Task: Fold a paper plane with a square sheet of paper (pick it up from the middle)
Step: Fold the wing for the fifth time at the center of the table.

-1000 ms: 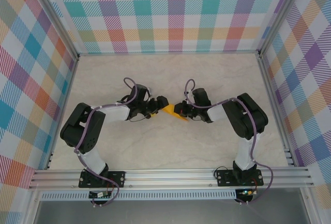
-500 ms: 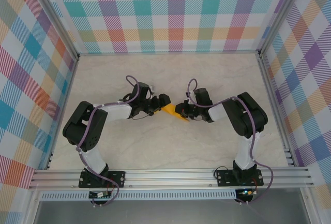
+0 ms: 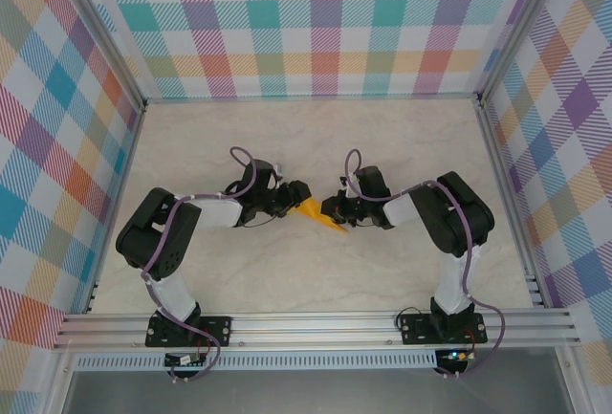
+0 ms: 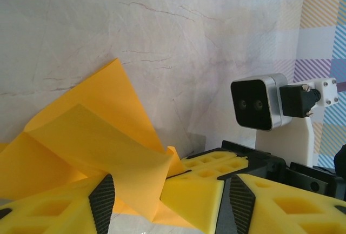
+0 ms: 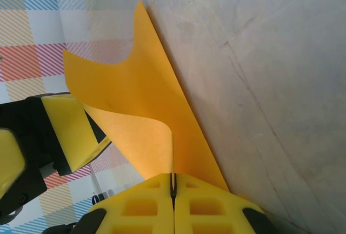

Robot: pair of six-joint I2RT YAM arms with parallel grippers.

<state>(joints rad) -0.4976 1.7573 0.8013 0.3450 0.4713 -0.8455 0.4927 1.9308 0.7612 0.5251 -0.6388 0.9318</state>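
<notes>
While right gripper clamps the sheet mid-frame
Left gripper, jaws apart astride the flap: pinch squarely.

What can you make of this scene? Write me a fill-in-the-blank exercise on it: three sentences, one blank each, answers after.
1. The right end effector is ___ on the sheet of paper.
2. The left end effector has its fingers ___, with a fold of the sheet standing in the gap.
3. Seen from above, the sheet sits ___ the two end effectors.

Missing words: shut; apart; between
</notes>
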